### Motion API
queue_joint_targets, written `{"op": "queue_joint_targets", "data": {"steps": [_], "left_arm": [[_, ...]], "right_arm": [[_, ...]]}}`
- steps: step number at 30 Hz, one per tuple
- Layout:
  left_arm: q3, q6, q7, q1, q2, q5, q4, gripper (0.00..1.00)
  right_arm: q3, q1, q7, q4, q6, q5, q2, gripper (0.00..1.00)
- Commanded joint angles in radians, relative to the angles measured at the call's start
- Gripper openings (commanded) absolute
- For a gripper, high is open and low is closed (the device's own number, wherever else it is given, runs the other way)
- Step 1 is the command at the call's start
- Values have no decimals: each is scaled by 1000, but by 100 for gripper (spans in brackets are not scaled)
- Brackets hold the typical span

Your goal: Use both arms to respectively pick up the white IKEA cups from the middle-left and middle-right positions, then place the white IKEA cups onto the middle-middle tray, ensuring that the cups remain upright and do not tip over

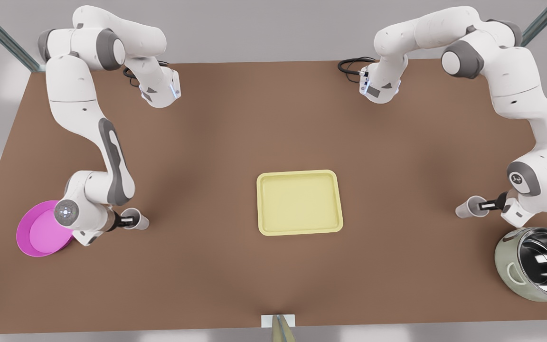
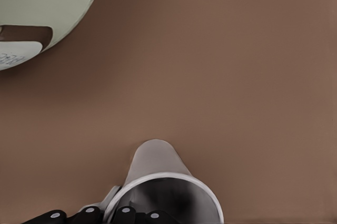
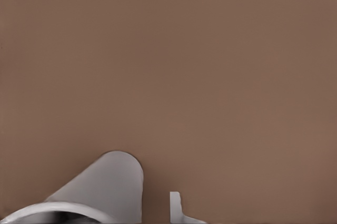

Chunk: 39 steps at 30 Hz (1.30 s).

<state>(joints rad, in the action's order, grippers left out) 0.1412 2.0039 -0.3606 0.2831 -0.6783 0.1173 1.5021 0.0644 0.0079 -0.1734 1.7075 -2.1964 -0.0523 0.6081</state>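
Observation:
The pale yellow tray [image 1: 299, 203] lies flat at the table's middle with nothing on it. One white cup [image 1: 467, 208] stands at the front view's right, and my left gripper [image 1: 486, 205] is shut on its rim. In the left wrist view this cup [image 2: 158, 174] sits upright, with a fingertip [image 2: 108, 199] pressed against its outer wall. The other white cup [image 1: 139, 221] stands at the front view's left with my right gripper [image 1: 128, 220] at its rim. In the right wrist view a fingertip [image 3: 176, 207] stands a little apart from that cup's wall [image 3: 110, 184], so this gripper is open.
A round magenta dish [image 1: 41, 229] lies just behind the right arm's wrist, at the front view's left edge. A large shiny steel pot [image 1: 537, 263] [image 2: 42, 3] sits close to the left gripper, at the front view's lower right. Bare brown table [image 1: 207, 142] surrounds the tray.

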Motion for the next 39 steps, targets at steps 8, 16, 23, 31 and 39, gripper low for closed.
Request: {"op": "queue_joint_targets", "data": {"steps": [8,16,23,31,39], "left_arm": [[-382,-165,793,-291,25,-13,-132,21],[-382,56,1109,-530,-90,-87,-160,21],[-382,90,1106,-524,-121,-97,-118,21],[-382,76,1105,-519,-121,-99,-108,100],[-382,-27,1108,-499,-95,-99,-109,100]], "right_arm": [[0,11,-15,-6,10,2,-4,24],[-9,20,-18,-52,58,2,-24,23],[-38,217,278,-83,44,-116,-42,23],[-35,549,736,-108,-58,-109,-73,23],[-35,708,934,-140,-203,-107,-8,23]]}}
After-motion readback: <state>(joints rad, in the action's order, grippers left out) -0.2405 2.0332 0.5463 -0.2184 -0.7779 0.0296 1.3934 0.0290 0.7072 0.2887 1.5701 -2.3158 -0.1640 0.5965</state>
